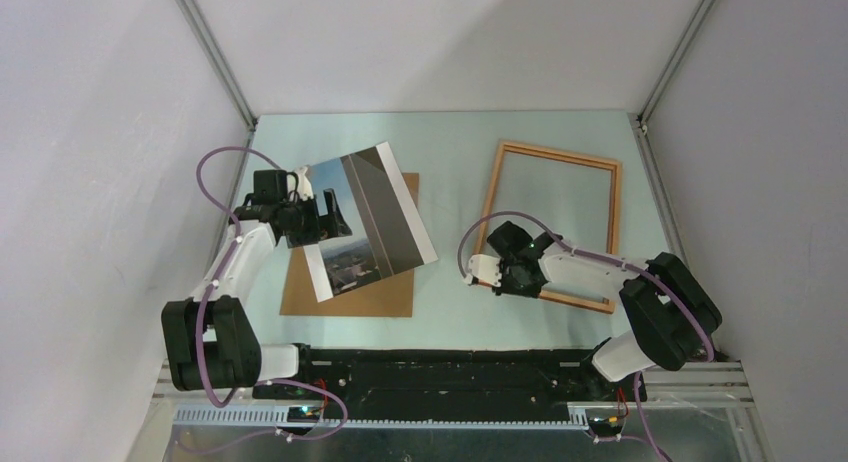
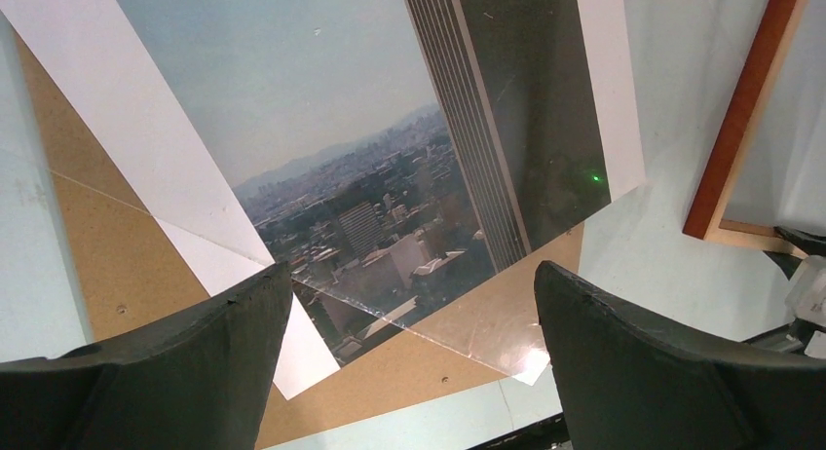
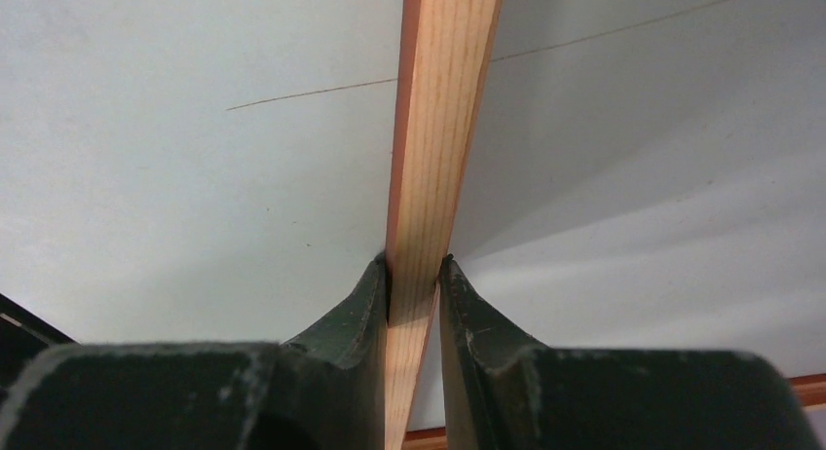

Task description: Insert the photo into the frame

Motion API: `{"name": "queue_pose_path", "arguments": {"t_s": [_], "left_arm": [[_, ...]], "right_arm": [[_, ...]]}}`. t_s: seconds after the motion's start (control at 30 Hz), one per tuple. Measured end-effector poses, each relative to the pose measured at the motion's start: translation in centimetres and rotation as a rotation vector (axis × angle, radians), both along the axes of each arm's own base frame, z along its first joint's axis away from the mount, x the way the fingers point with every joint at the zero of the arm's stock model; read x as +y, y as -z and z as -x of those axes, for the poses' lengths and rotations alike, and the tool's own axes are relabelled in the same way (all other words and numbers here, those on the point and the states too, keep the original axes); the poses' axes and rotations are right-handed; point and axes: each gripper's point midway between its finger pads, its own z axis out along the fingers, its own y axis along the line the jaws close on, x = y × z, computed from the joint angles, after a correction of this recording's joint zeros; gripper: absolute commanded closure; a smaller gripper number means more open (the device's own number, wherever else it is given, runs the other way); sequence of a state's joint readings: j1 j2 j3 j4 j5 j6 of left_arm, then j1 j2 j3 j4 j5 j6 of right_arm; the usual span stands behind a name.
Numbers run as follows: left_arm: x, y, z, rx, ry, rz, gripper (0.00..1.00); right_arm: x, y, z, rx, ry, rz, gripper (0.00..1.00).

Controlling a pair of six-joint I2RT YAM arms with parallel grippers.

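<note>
The right gripper (image 3: pixel 414 275) is clamping a pale wooden rail of the frame (image 3: pixel 443 99), one finger pressing each side of it, and the rail is running straight away from the jaws with the pale table (image 3: pixel 195 177) showing on both sides. In the overhead view this grip is sitting at the frame's near left corner, and the rest of the frame is stretching away toward the far right of the table; whether that corner is raised off the surface cannot be told. The left gripper (image 2: pixel 409 284) is standing wide open, holding nothing, its two dark fingers (image 2: pixel 234 343) spreading either side of the photo's near edge. The photo (image 2: pixel 321 109) is lying picture side up just beyond and below those fingers, turned at an angle, its city end nearest the jaws and its sky farther off. It is resting on the brown board (image 2: pixel 117 265), overhanging the board at the far side. Photo and frame are lying well apart, with bare table between them.
</note>
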State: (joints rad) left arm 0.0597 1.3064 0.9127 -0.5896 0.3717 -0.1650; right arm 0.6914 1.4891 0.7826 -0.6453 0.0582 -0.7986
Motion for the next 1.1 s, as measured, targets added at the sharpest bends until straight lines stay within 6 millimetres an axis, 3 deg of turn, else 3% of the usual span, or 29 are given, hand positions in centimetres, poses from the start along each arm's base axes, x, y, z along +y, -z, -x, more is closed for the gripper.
{"name": "queue_pose_path", "arguments": {"t_s": [0.33, 0.6, 0.67, 0.97, 1.1], "left_arm": [[0.1, -1.1, 0.0, -0.043, 0.004, -0.009, 0.02], [0.2, -0.2, 0.7, -0.024, 0.001, -0.016, 0.02], [0.3, -0.1, 0.8, -0.021, -0.003, -0.022, 0.02], [2.1, 0.3, 1.0, -0.033, -0.049, -0.119, 0.02], [2.9, 1.2, 1.5, -0.012, -0.065, -0.155, 0.02]], "right_arm": [[0.2, 0.0, 0.0, -0.046, -0.14, 0.039, 1.0], [0.8, 0.0, -0.2, -0.111, -0.216, 0.069, 1.0], [1.0, -0.1, -0.4, -0.128, -0.223, 0.07, 0.94], [1.5, -0.7, -2.4, -0.202, -0.174, 0.019, 0.36], [2.6, -1.7, -2.9, -0.184, -0.102, -0.08, 0.21]]}}
